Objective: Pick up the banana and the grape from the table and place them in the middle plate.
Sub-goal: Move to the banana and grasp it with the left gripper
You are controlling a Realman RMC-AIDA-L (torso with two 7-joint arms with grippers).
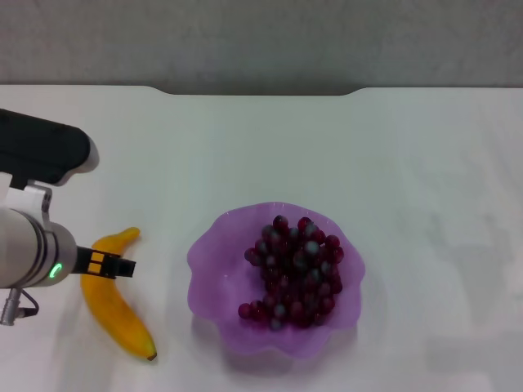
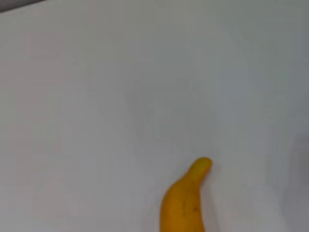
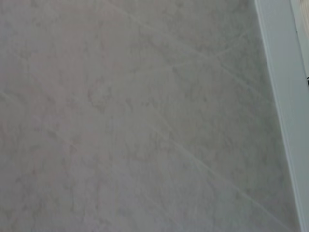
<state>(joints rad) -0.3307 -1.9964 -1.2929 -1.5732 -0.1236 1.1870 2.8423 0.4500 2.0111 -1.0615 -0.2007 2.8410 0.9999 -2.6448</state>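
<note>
On the white table (image 1: pixel 409 163), we see the grape bunch (image 1: pixel 294 269) lying inside the middle plate (image 1: pixel 214 269), a translucent light-purple dish with a scalloped rim, set near the front of the tabletop. The dark red-purple bunch fills the plate's centre and its right half, reaching from the far wall toward the near rim.

To the plate's left, apart from it, the banana (image 1: pixel 114 306) lies flat on the table, its yellow-orange stem end pointing toward the far edge and its dark tip toward us. The left gripper (image 1: pixel 110 264) reaches in from the left edge of the head view and sits over the banana's upper part, its dark fingertips crossing the fruit. We cannot tell how far the pincer is open or whether it has hold of the banana.

From the left wrist, we see only the banana's stem end (image 2: pixel 186 198) against bare tabletop.

The right arm does not show in the head view; its wrist camera looks at a mottled grey surface (image 3: pixel 135 121) beside a pale edge.
</note>
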